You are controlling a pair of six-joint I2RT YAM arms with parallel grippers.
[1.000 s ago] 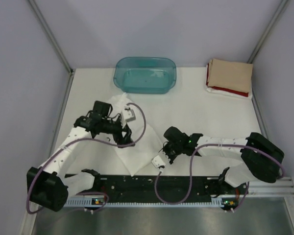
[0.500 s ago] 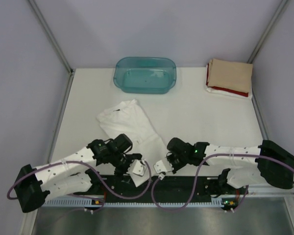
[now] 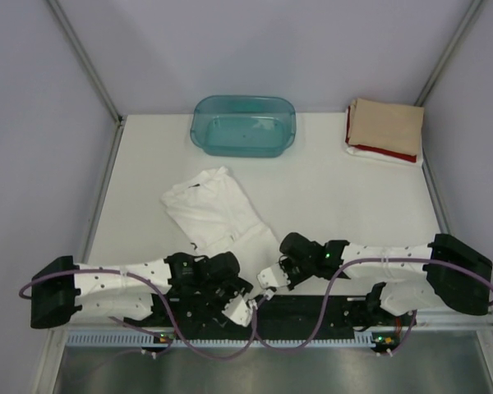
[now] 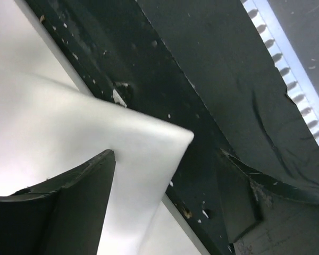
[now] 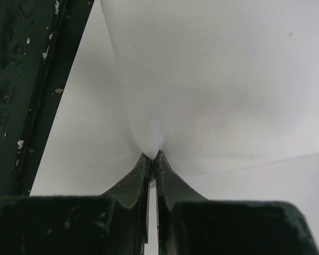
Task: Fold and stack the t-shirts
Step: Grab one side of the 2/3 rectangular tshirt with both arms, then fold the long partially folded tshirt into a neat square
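The right pincer [image 5: 151, 155] is shut tight on the near edge of the white t-shirt [image 3: 218, 217], a small pucker of cloth pinched between its tips, low over the near edge of the worktop [image 3: 345, 197]. The left pincer [image 3: 242, 308] stands wide open over the black base plate [image 3: 312, 308]. In its wrist view a corner of the same white cloth pokes out between the spread jaws. One finger seems to lie against the cloth, though the view is too close to be sure. The white tee lies as a narrow folded strip running diagonally from mid-left down to the two pincers.

The teal tub [image 3: 243, 125] sits open side up at the far middle, just beyond the far end of that tee. All the shirts lie outside it. In the far right corner the tan t-shirt [image 3: 386, 125] rests folded on the red t-shirt [image 3: 398, 156].
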